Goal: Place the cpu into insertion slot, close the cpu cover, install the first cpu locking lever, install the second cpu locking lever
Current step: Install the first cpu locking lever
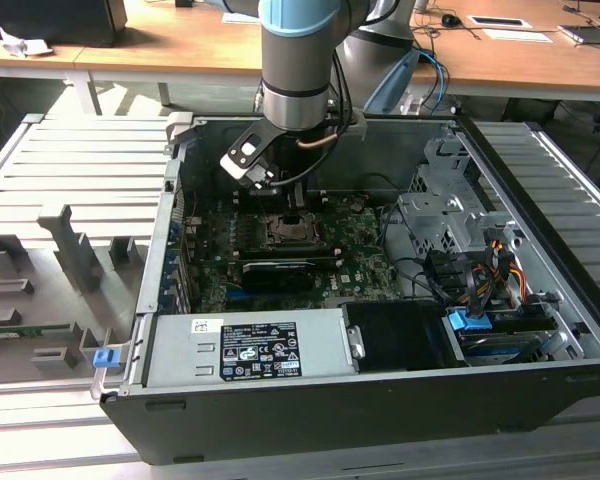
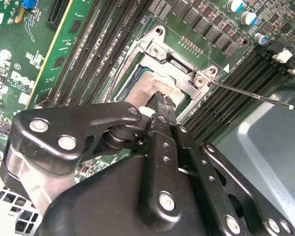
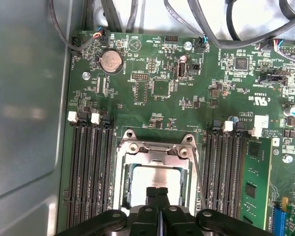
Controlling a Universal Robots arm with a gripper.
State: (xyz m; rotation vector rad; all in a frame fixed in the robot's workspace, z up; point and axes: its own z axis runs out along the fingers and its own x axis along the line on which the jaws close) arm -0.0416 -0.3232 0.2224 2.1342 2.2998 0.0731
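In the exterior view, a grey slotted fixture (image 1: 65, 250) lies at the exterior view's left, beside the open computer case (image 1: 380, 410), with the power supply (image 1: 245, 348) along its near side. Toward the middle, the arm points down into the case and the gripper (image 1: 294, 208) hangs over the socket on the green motherboard (image 1: 210, 265), next to the long black card (image 1: 280, 272). In the first wrist view its 2 fingers (image 3: 151, 196) are pressed together with nothing between them, tips over the cpu (image 3: 155, 176), which sits in the socket; whether they touch it cannot be told. The cpu cover (image 3: 160, 150) lies flat around it, the chip's pale top showing through the window. In the second wrist view a thin lever rod (image 2: 250, 94) juts out over the memory slots (image 2: 226, 101). At the exterior view's right stands the drive cage (image 1: 445, 215) with its cables (image 1: 480, 265).
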